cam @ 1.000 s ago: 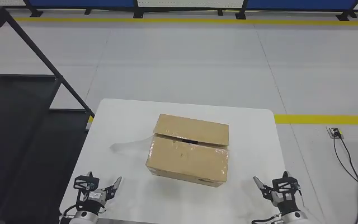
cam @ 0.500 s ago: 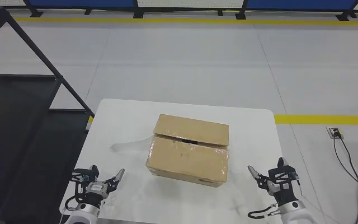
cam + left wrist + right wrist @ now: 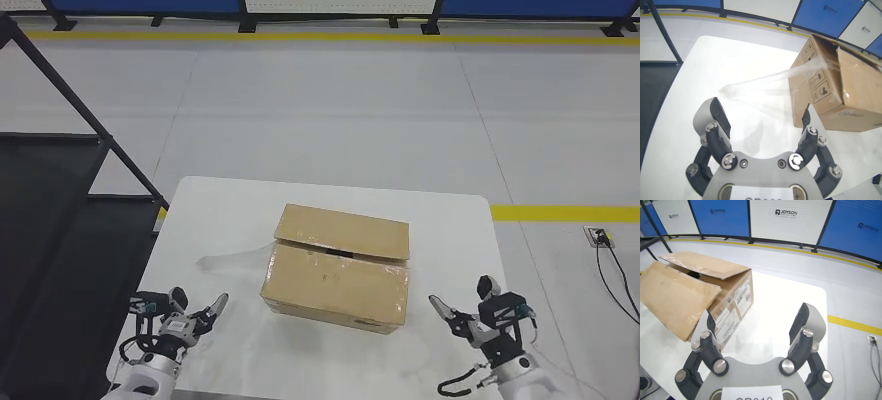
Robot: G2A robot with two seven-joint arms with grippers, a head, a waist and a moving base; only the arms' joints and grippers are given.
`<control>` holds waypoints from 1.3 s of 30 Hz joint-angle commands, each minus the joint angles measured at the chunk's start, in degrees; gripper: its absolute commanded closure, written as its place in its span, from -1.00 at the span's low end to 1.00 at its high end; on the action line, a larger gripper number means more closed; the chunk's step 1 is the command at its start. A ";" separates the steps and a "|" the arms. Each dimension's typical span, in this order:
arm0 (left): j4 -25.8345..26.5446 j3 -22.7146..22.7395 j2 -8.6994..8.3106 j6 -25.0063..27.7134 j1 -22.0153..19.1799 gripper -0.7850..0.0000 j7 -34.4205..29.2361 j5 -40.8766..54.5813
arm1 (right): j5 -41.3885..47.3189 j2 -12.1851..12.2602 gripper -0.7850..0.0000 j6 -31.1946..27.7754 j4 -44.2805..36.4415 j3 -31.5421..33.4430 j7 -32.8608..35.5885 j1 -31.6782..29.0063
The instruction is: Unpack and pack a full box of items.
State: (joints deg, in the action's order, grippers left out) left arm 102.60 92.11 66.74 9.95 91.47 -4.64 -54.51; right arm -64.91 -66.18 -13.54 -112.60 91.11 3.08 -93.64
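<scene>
Cardboard box (image 3: 338, 275) near open left hand (image 3: 200, 300)

LIGHT: bright, even, cast from o/head | GLARE: table (image 3: 715, 62) washed white just ahead of left gripper (image 3: 761, 104); sheen noted on box (image 3: 677, 298) tape | SHADOW: faint, soft, at box base ahead of right gripper (image 3: 755, 308) | DISTORT.: yellow floor line (image 3: 772, 246) seen bowed far beyond claw, wrist views

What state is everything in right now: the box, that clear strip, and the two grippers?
Box: on the table, top flaps slightly ajar, not sealed.
Tape strip: peeled loose, one end stuck to the box, the rest trailing down to the table.
Left gripper: open, empty.
Right gripper: open, empty.
</scene>
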 commanded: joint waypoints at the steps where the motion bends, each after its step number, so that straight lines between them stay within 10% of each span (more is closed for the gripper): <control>1: -0.45 -0.14 0.09 0.03 -1.39 -1.00 -1.24 2.37 | 6.55 0.07 -1.00 -4.34 0.63 0.33 2.42 1.73; 6: -1.56 -1.24 0.30 -0.23 -4.87 -1.00 -6.08 7.99 | 26.77 0.54 -1.00 -16.00 4.32 -0.04 13.78 7.12; 21: -5.08 -6.01 0.75 -2.94 -9.73 -1.00 -10.48 7.84 | 33.83 0.63 -1.00 -16.98 7.84 -2.03 18.14 11.07; 39: -8.12 -13.65 1.88 -4.78 -13.76 -1.00 -8.74 4.09 | 57.54 2.51 -1.00 -22.69 20.34 -3.98 42.94 23.63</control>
State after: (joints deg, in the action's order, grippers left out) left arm 94.34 78.49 68.61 5.09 77.53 -13.50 -50.38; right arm -9.39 -63.74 -35.85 -92.87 87.41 44.65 -70.64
